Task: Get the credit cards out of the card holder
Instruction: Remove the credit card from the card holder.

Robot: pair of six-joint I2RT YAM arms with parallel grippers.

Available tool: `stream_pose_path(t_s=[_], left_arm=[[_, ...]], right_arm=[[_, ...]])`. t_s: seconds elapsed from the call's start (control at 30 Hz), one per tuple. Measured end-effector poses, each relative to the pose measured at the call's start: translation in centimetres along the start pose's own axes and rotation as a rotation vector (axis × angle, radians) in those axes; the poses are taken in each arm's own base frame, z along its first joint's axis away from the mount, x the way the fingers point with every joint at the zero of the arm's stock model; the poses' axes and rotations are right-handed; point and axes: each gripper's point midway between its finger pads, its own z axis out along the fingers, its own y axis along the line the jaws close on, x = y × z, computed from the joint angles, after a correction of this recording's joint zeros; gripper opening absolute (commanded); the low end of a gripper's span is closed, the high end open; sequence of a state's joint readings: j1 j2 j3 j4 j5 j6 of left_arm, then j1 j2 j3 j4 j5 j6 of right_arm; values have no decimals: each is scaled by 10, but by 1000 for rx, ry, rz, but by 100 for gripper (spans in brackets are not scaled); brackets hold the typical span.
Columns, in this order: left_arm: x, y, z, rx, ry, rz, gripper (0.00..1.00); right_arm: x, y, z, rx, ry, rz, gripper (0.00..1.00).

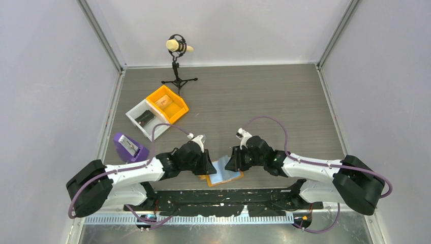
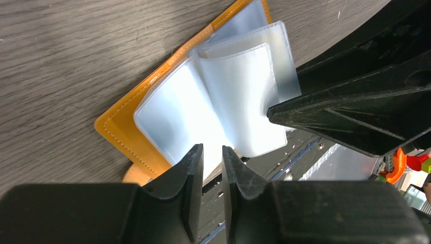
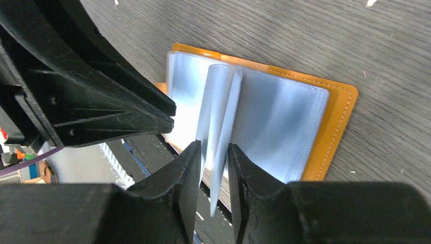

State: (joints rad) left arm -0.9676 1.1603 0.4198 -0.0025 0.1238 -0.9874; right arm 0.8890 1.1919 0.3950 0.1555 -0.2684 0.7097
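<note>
At the near edge of the table [image 1: 264,101] the card holder [image 1: 226,174] lies open. The left gripper [image 2: 212,150] sits narrowly parted at its edge. The right gripper [image 3: 213,147] straddles a leaf [image 3: 221,112], grip unclear.

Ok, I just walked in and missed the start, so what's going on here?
Both robot arms are bent over the orange card holder, which lies open right in front of them. The right hand has one clear page of it between its fingers, though a firm pinch can't be confirmed. The left hand sits at the holder's near edge. The pages in view look empty, with no dark cards showing in them.
</note>
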Motion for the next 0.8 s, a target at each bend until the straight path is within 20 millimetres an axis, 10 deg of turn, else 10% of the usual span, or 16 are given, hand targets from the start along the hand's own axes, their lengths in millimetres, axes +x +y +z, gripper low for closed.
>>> stream_pose_path(t_s=[0.43,0.8], left_arm=[[-2,5,-10,-30,-19,0,28],[-3,17,-11,-83,-33,2,28]], right_arm=[[12,-10,5,85,47,-38,44],[-1,15,-6,42,7,-78,30]])
